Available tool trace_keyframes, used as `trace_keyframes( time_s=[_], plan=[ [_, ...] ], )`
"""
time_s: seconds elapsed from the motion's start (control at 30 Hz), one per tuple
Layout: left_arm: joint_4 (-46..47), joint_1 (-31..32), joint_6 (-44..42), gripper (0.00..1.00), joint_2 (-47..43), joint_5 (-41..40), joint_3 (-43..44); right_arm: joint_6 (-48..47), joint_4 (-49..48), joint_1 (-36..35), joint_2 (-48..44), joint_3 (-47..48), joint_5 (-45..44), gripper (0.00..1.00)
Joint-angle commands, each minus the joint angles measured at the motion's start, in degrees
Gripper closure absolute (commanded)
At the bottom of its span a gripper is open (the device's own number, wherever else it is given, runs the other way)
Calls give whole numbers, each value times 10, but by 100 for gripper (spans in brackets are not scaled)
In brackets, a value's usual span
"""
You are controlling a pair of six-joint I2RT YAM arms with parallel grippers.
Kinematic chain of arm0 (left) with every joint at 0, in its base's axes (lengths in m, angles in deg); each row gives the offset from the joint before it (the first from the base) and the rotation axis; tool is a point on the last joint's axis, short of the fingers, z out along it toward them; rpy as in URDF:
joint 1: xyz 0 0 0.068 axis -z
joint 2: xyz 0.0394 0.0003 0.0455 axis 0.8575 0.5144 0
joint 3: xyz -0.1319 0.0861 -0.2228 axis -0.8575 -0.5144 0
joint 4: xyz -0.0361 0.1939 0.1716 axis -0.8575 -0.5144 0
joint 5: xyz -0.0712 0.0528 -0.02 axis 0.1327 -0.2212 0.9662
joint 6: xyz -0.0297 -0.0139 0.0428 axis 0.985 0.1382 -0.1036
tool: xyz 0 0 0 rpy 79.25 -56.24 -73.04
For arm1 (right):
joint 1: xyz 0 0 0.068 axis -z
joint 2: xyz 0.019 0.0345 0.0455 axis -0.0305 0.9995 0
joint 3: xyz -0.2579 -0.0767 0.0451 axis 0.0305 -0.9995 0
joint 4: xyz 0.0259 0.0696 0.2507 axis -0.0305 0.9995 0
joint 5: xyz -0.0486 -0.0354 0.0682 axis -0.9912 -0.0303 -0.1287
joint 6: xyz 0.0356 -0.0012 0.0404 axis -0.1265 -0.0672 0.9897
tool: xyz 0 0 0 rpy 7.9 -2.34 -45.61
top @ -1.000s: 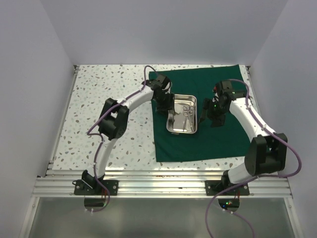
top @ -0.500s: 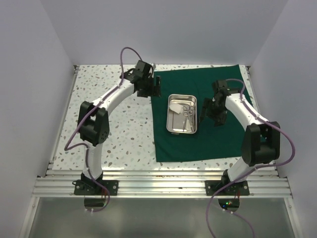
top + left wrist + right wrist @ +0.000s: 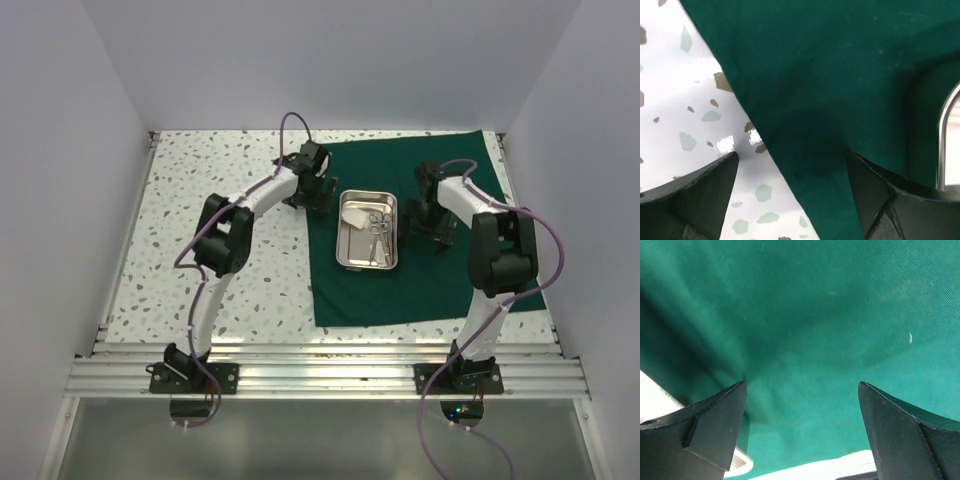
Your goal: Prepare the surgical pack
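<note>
The dark green drape (image 3: 440, 280) lies flat on the right half of the table. The steel tray (image 3: 356, 252) sits on it, holding steel scissors (image 3: 377, 228) and white gauze (image 3: 353, 214). My left gripper (image 3: 318, 195) is open and low over the drape's left edge beside the tray. In the left wrist view its jaws (image 3: 792, 200) straddle the drape edge (image 3: 810, 100), with the tray rim (image 3: 944, 135) at the right. My right gripper (image 3: 428, 222) is open just right of the tray. In the right wrist view it (image 3: 802, 430) hovers close above the drape (image 3: 815, 315), holding nothing.
Speckled white tabletop (image 3: 220, 250) lies left of the drape. White walls enclose the table on three sides. An aluminium rail (image 3: 330, 365) runs along the near edge with both arm bases. A tray corner (image 3: 737, 465) shows by my right gripper's left finger.
My left gripper swung from the tray's left side out to the drape's far left corner, then back to the drape's left edge. My right gripper stayed beside the tray while its elbow shifted.
</note>
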Motion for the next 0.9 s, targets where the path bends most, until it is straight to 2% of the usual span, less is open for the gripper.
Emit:
trace_keyframes(
  time_s=[0.0, 0.37, 0.47, 0.67, 0.87],
  plan=[
    [-56, 3, -34, 8, 25, -70, 38, -8, -22, -4, 15, 7, -26, 4],
    [-111, 2, -48, 8, 3, -160, -70, -24, -51, -14, 47, -27, 21, 3],
    [-113, -2, -48, 7, -16, -154, -125, -31, -47, -28, 62, -16, 25, 3],
    [-74, -16, -24, 7, -92, -135, -295, -30, -42, -84, 89, 10, 42, 2],
    [-37, -66, -10, 7, -189, -116, -432, -30, -26, -101, 85, 32, 69, 2]
  ],
)
